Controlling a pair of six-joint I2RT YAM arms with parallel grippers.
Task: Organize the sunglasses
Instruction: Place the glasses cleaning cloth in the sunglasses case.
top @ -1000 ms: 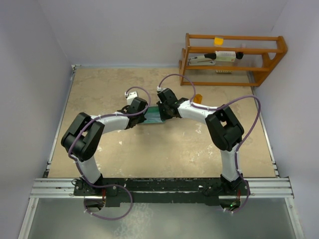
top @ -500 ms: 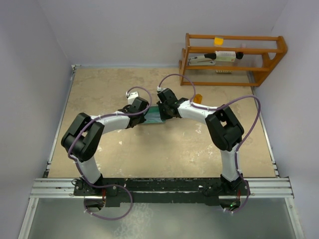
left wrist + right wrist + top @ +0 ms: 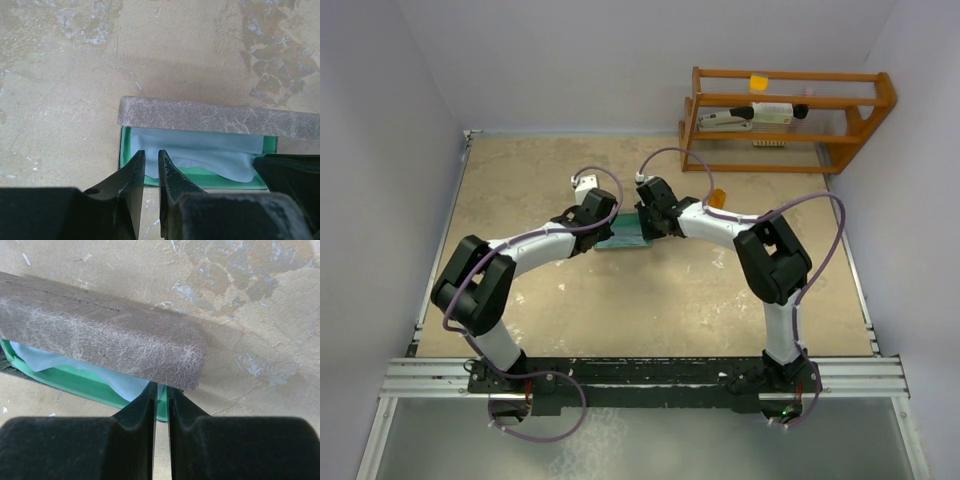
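Observation:
The grey case lies open mid-table with its green lining showing. In the left wrist view its grey lid stands behind the light blue cloth lying inside. My left gripper hovers at the case's near left corner, jaws almost together with nothing between them. My right gripper is closed with nothing in it, just above the case's right end. The orange sunglasses lie on the table to the right, apart from both grippers.
A wooden rack with a stapler and small items stands at the back right, just behind the sunglasses. White walls close the table on three sides. The right gripper's black body shows at the right of the left wrist view.
My left arm has stretched out and its gripper has shifted slightly away from the arm bases, uncovering more of the case. The right arm and the sunglasses have not moved.

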